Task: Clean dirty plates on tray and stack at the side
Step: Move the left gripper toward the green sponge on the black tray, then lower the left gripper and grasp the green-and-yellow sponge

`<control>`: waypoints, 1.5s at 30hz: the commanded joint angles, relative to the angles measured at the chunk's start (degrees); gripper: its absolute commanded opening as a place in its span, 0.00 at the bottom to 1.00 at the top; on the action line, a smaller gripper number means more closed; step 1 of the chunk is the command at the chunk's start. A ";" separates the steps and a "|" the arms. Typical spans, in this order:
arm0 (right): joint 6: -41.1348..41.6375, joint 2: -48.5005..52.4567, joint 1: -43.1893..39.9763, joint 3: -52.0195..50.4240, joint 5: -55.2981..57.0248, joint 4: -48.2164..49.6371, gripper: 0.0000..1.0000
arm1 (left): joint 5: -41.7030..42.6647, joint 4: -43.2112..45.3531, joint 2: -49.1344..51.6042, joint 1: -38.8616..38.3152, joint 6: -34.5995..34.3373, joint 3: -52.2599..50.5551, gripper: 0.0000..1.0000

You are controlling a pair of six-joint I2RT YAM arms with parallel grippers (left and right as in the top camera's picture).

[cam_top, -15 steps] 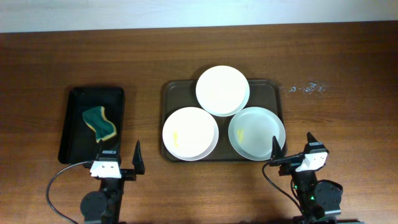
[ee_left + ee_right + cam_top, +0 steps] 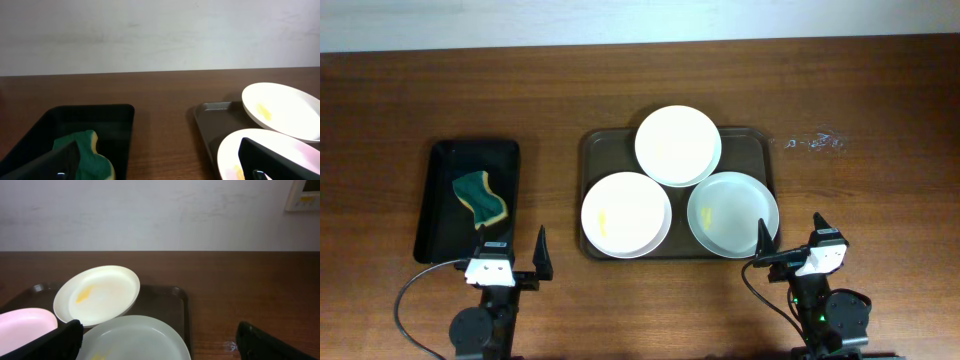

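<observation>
On a brown wooden worktop, three plates (image 2: 626,213) are carried by the tray (image 2: 603,150) at frame centre; both pairs of jaws are spread and empty. The upper plate (image 2: 678,145) seems propped on the others, so it could be tipped if one were lifted. Its yellow smear (image 2: 82,294) is shown only by the wrist views.
</observation>
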 commanded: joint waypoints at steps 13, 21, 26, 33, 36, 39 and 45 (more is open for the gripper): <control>-0.04 -0.37 0.26 -0.42 0.26 -0.20 0.98 | 35.89 2.23 -0.28 -0.31 -19.65 -0.13 0.99; -0.04 -0.37 0.26 -0.42 0.26 -0.20 0.98 | 39.39 54.49 -0.28 -0.17 -33.35 1.29 0.99; -0.04 -0.37 0.26 -0.42 0.26 -0.20 0.98 | 30.45 22.16 2.84 -0.17 -12.02 20.74 0.99; -0.04 -0.37 0.26 -0.42 0.26 -0.20 0.98 | 14.01 -40.13 39.54 -0.17 7.26 64.98 0.99; -0.04 -0.37 0.26 -0.42 0.26 -0.20 0.98 | 13.60 -47.10 53.72 -0.13 7.23 75.52 0.99; -0.04 -0.37 0.26 -0.42 0.26 -0.20 0.99 | 1.92 -51.17 63.23 2.34 -3.85 78.47 0.99; -0.04 -0.37 0.26 -0.42 0.26 -0.20 0.98 | -2.25 -55.54 81.72 7.50 -7.69 78.47 1.00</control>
